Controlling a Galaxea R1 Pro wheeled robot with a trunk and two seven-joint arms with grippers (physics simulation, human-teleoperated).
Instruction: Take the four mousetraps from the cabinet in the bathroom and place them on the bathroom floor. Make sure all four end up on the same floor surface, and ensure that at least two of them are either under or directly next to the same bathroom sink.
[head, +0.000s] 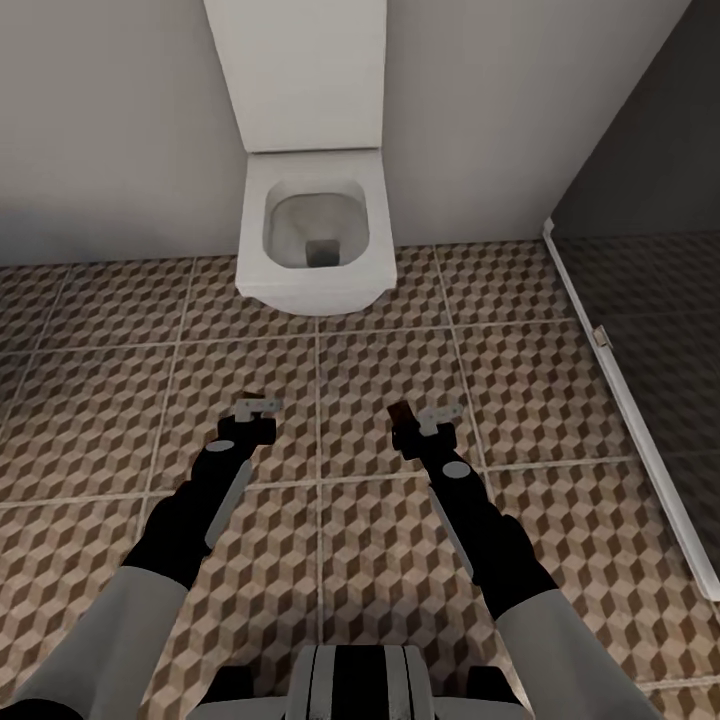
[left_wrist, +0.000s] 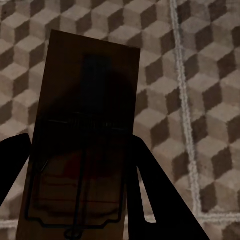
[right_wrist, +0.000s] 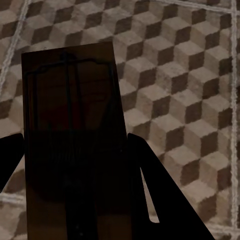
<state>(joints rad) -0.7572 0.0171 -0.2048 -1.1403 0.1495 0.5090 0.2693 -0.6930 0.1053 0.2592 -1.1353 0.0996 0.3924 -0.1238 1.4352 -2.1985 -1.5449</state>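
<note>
Wrist views: each mousetrap (left_wrist: 82, 145) (right_wrist: 72, 140) lengthwise between fingers.

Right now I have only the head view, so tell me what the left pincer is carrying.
Observer: The left pincer is shut on a flat brown wooden mousetrap, gripped by its long sides near the middle.
Operator: Now report the right one.
Observer: The right pincer grips a second brown wooden mousetrap the same way.
Operator: Say which face is towards the wrist cameras.
Observer: On both, the face with the dark wire parts is towards the camera.
</note>
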